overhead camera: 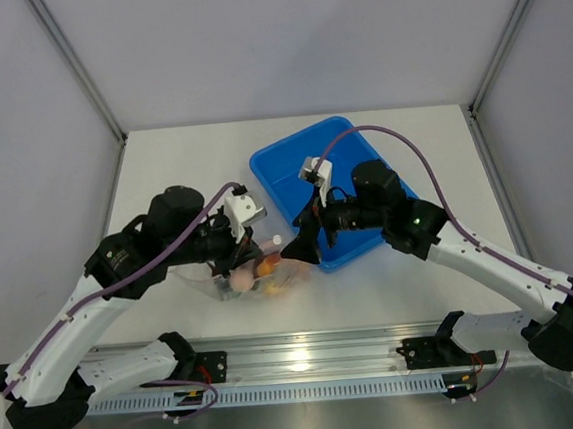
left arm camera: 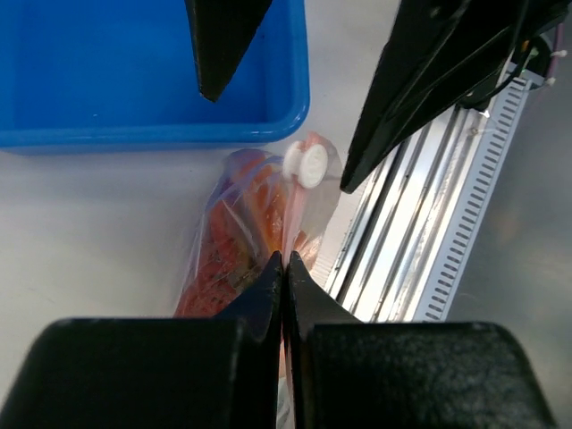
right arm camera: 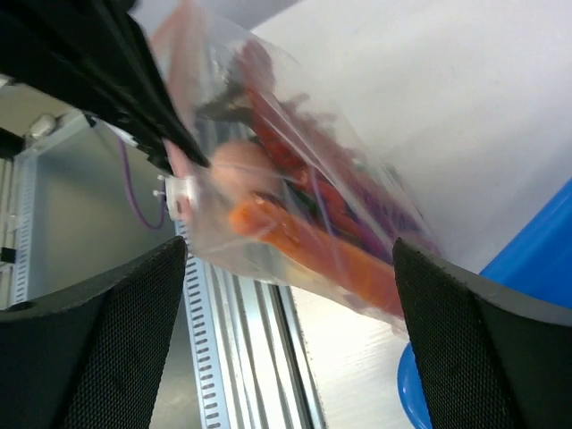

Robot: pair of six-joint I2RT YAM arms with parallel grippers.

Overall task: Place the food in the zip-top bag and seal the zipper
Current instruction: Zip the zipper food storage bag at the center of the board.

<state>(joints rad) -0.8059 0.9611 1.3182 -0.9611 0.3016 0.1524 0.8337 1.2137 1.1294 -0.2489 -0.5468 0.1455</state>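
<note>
Two black-and-white robot arms, the left arm (overhead camera: 120,264) and the right arm (overhead camera: 481,253), reach inward over a white tabletop (overhead camera: 163,175). A ridged aluminium rail (overhead camera: 309,358) runs along the table's near edge.

A blue rectangular plastic tub (overhead camera: 293,169) sits right of the table's centre, towards the far side. Just beside its near-left corner lies the clear crinkly zip-top bag (overhead camera: 257,277), between the two grippers and close to the rail. Packed inside it is the toy food (left arm camera: 237,241): mostly red and orange pieces pressed against the film, with a pale pinkish round piece (overhead camera: 242,277) among them. The single pieces are hard to tell apart through the plastic.

The right gripper (right arm camera: 288,246) is spread wide and released. Its two black fingers (right arm camera: 134,304) stand either side of the bag without touching it.

The left gripper (left arm camera: 283,259) is clenched, with its jaws pressed together on the thin pink-red zipper (left arm camera: 293,214) along the bag's mouth.

The small round white slider (left arm camera: 307,164) sits on that strip at the end away from the left fingertips, nearest the tub. Whether the mouth is fully sealed cannot be told.
</note>
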